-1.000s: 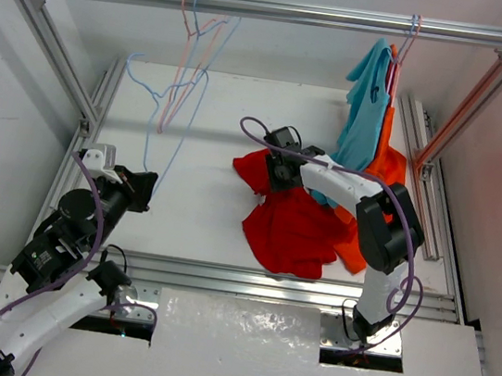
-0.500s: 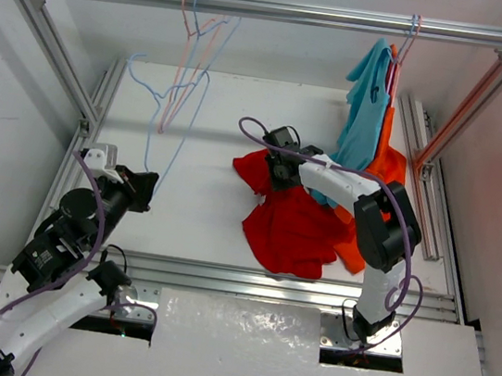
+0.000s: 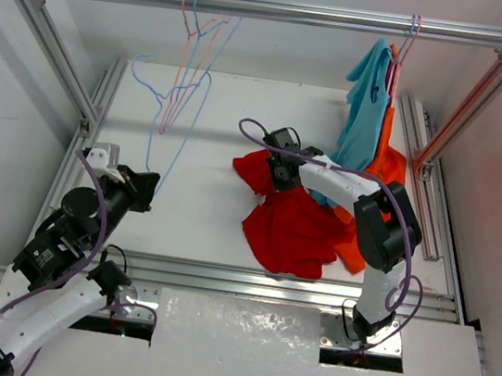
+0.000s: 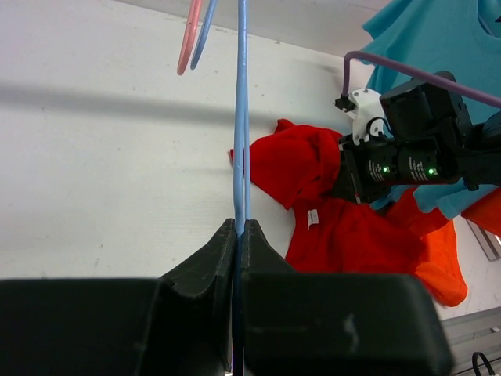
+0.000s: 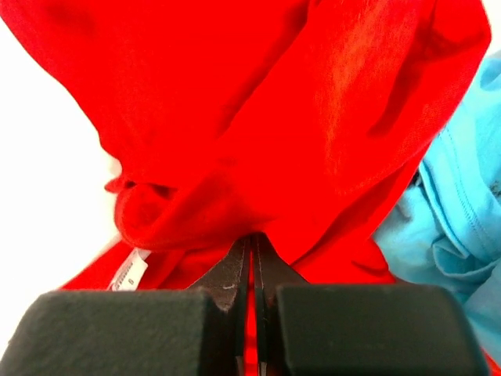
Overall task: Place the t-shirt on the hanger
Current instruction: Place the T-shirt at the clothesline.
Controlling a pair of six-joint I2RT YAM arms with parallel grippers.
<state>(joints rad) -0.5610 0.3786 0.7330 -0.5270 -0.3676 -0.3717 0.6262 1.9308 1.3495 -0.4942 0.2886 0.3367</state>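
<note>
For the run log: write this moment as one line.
left gripper: shut on hanger | right gripper: shut on t-shirt | t-shirt not yet on hanger

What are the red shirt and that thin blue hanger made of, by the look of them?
The t-shirt looks like soft matte knit cloth, probably cotton: it crumples into folds and has a sewn label. The hanger looks like thin wire with a smooth light-blue coating, perhaps plastic over metal; the core is hidden.
</note>
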